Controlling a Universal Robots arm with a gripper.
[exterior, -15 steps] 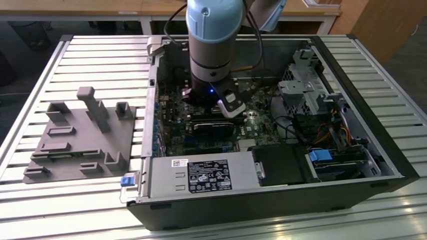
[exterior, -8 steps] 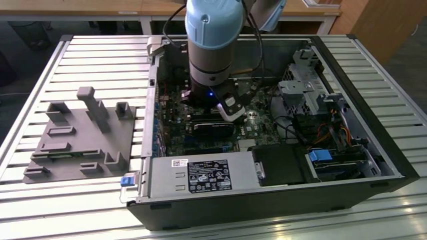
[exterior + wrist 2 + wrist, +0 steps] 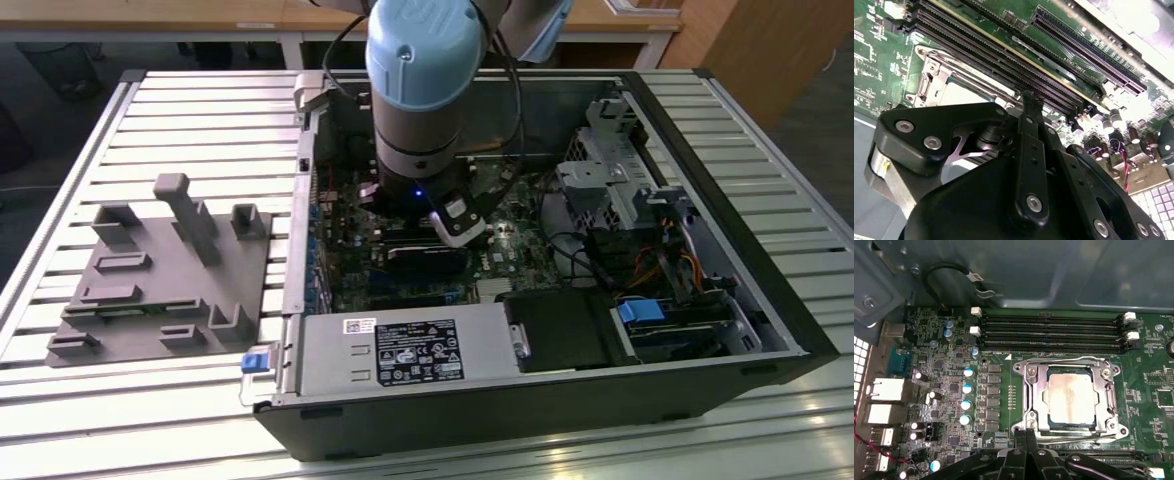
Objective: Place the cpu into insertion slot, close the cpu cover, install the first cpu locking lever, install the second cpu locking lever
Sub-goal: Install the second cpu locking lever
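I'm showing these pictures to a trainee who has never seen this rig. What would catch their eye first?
Likely the big blue and grey arm reaching down into the open computer case in the exterior view. Next, in the first wrist view, the cpu with its dull metal top sits in the insertion slot, framed by the closed silvery cpu cover, just beside the long black memory slots. The gripper hangs close to the cover's edge.

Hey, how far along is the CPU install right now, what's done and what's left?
Done: the cpu sits in the insertion slot, and the cpu cover lies flat around it. A wire lever runs along the cover's edge by the memory slots; whether it is latched, I can't tell. In hand: the gripper, fingers together and empty, sits at the socket's opposite edge. Left: confirming both locking levers.
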